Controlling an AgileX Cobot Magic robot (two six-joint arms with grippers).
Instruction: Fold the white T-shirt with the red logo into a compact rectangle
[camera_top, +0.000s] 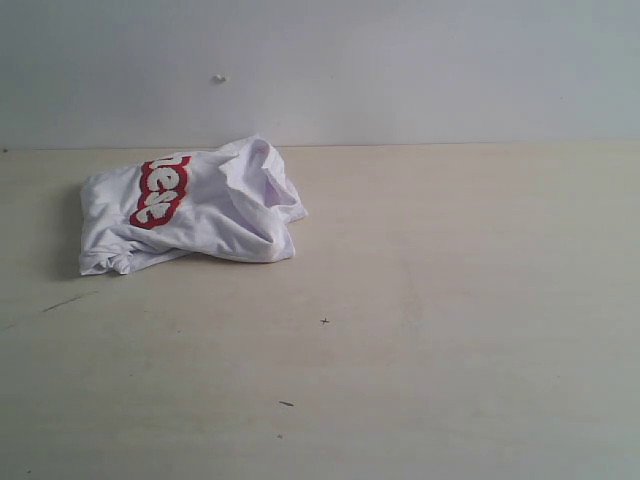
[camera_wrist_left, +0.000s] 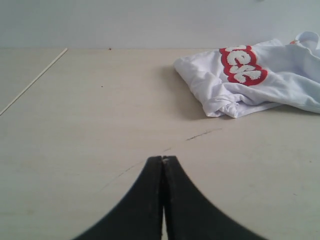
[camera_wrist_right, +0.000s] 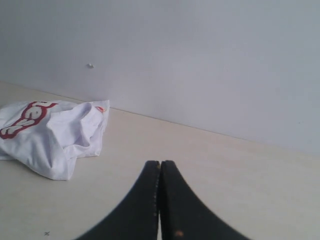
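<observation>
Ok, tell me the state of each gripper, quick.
Left gripper: closed, holding nothing, clear of the white T-shirt.
Right gripper: closed, holding nothing.

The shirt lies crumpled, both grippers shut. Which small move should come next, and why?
Probably open the left gripper and reach for the shirt: it is bunched, logo partly hidden, nothing holds it, so it needs spreading first.

The exterior camera looks down across the tabletop (camera_top: 450, 300) toward the wall (camera_top: 400, 70), the wrist cameras sit low behind the left gripper (camera_wrist_left: 163, 161) and right gripper (camera_wrist_right: 160, 165) facing likewise, and all share the white T-shirt (camera_top: 215, 215) by the far edge.
</observation>
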